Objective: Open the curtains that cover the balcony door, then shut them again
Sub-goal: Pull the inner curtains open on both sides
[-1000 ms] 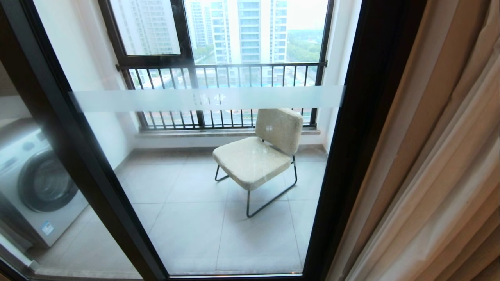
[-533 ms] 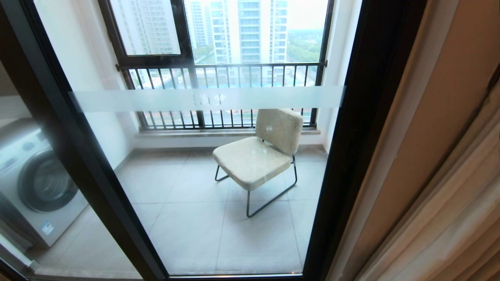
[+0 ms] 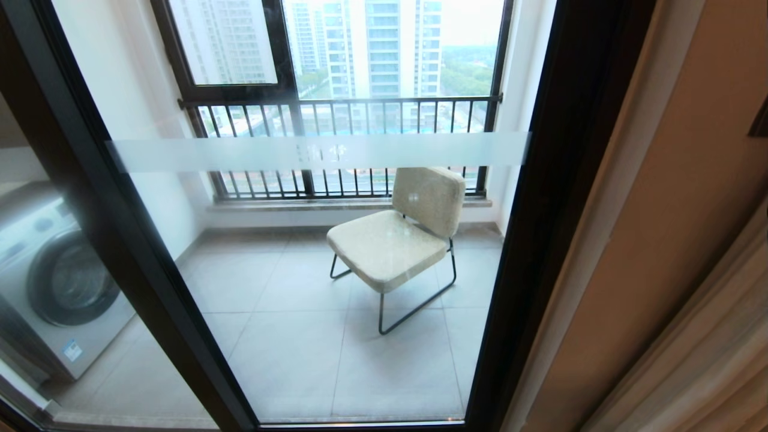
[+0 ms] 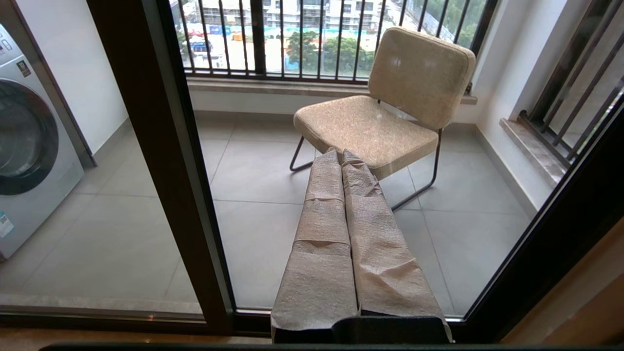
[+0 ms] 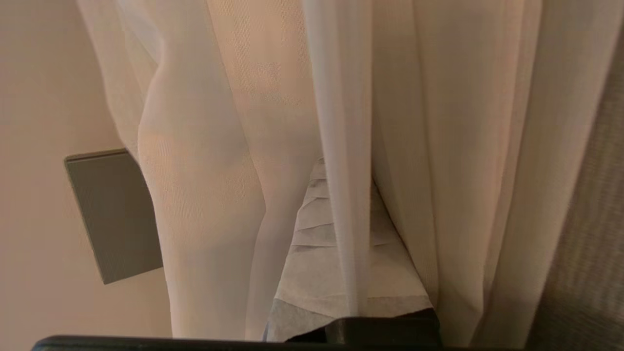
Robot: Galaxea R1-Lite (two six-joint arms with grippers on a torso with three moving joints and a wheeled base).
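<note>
The balcony door (image 3: 540,210) stands uncovered, clear glass in a dark frame with a frosted band (image 3: 312,153) across it. The curtains (image 3: 708,360) are bunched at the lower right corner of the head view. In the right wrist view, sheer white folds (image 5: 204,195) hang all around my right gripper (image 5: 341,168), with the tan woven drape (image 5: 585,243) beside them. One sheer fold runs down the line between its paper-wrapped fingers (image 5: 312,229), which are shut on it. My left gripper (image 4: 341,155) is shut and empty, pointing at the door's glass (image 4: 253,234).
Behind the glass stand a beige chair (image 3: 396,240) on grey tiles, a washing machine (image 3: 54,282) at the left, and a barred railing window (image 3: 336,108). A beige wall (image 3: 672,180) lies right of the door frame. A grey panel (image 5: 112,214) sits on that wall.
The curtains have slid to the right, off the beige wall, and now fill only the lower right corner. The door, the chair and the head view itself have not shifted.
</note>
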